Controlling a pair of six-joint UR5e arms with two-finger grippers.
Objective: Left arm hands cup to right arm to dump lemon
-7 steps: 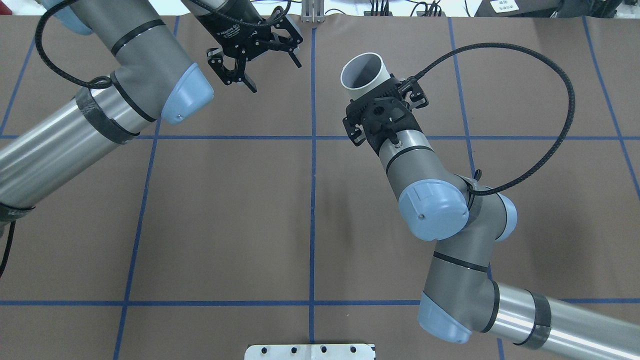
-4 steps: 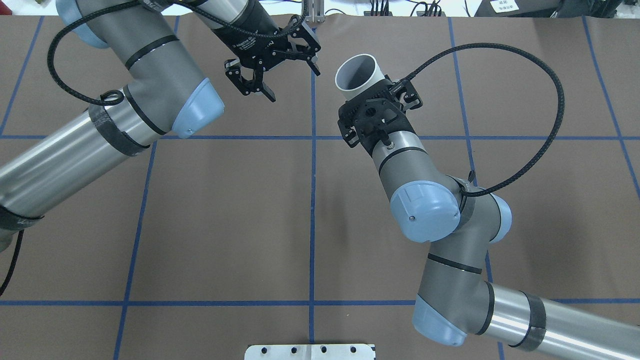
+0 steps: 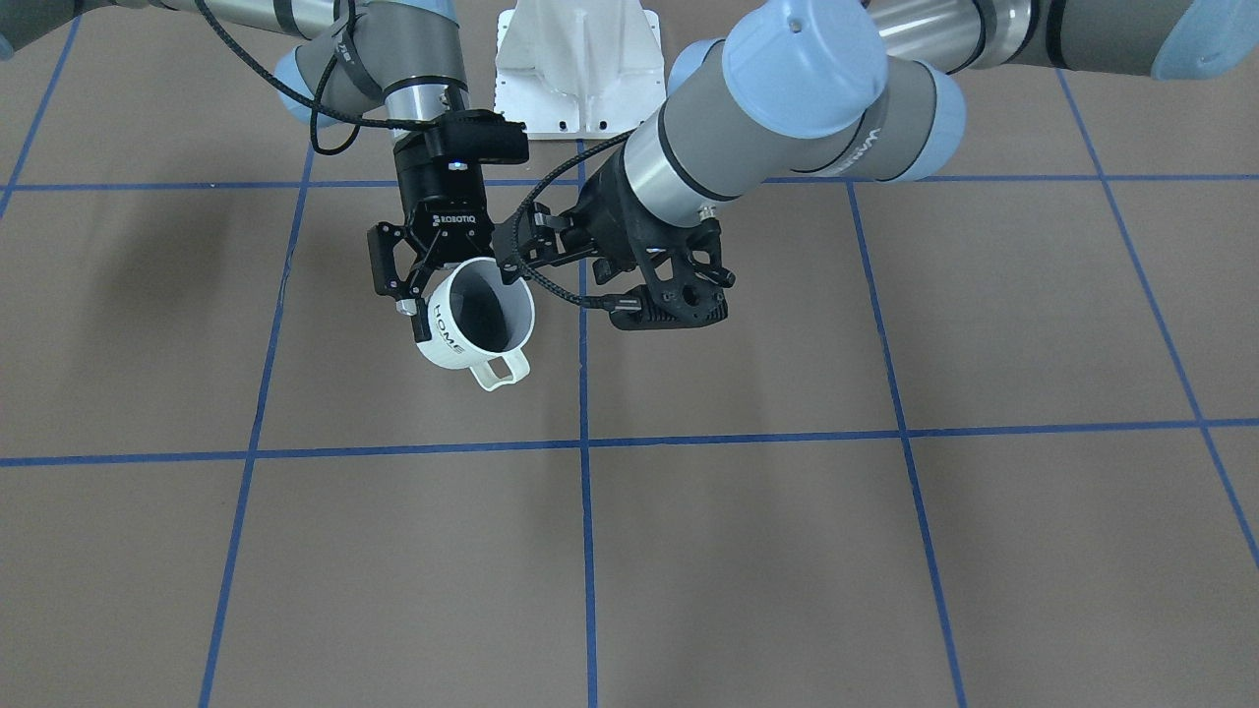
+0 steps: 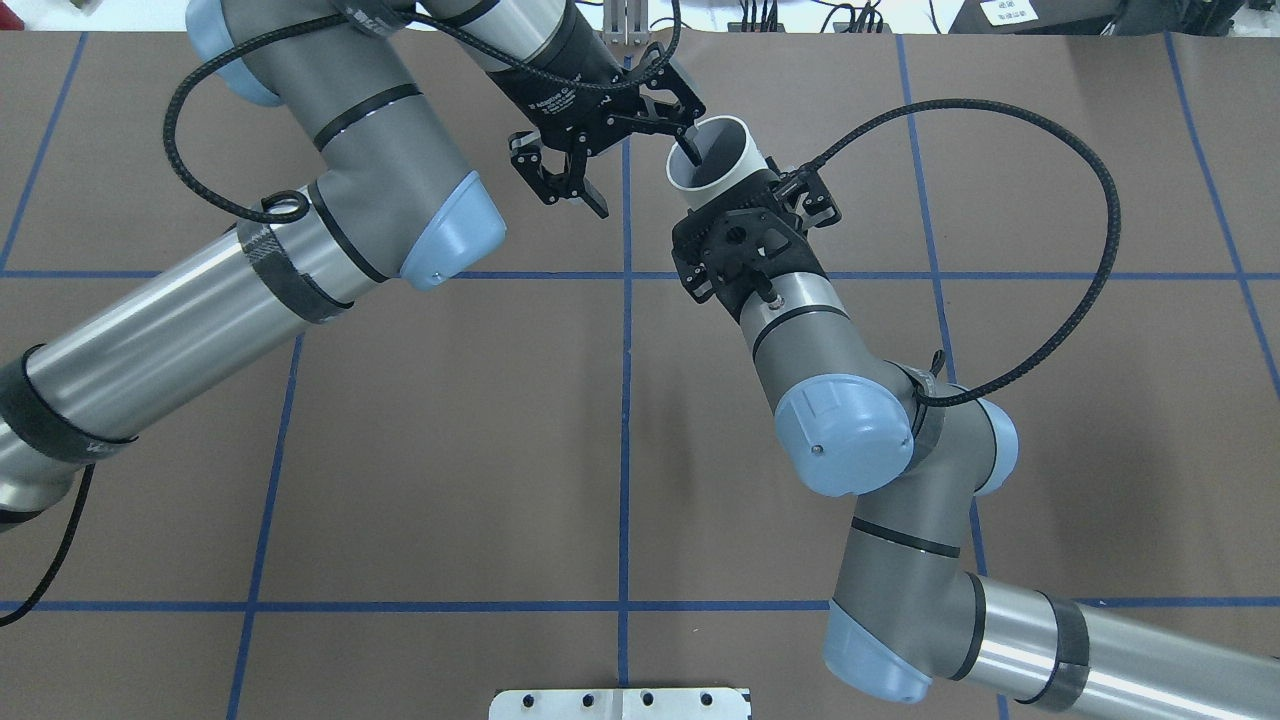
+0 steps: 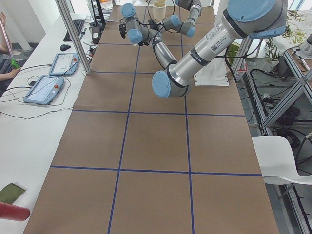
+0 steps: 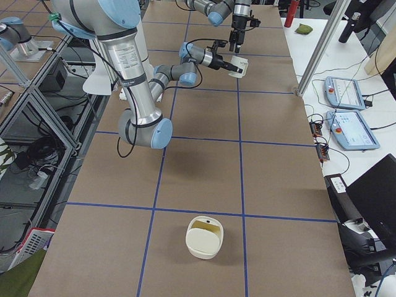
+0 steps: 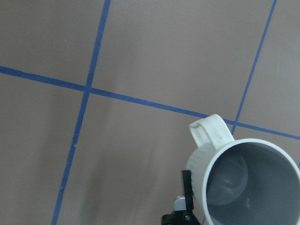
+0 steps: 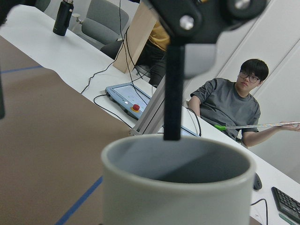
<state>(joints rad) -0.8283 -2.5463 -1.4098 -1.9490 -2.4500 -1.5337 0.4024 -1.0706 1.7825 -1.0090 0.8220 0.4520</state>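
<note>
- Right gripper, marked ROBOTIQ: claw clamped on the cup, pressing its outer wall from both sides.
- Cup held clear of the table, mouth roughly upward.
- Overhead view: cup near 12 o'clock of the table's centre, just to the 3 o'clock side of the middle blue tape line.
- Front view: handle points to 5 o'clock.
- Left gripper: claw spread wide, holding nothing, at the cup's 9 o'clock.
- One left fingertip lies over the rim at the mouth. The other hangs outside the wall, apart from it.
- Left wrist view: grey inside; contents cannot be told.
</note>
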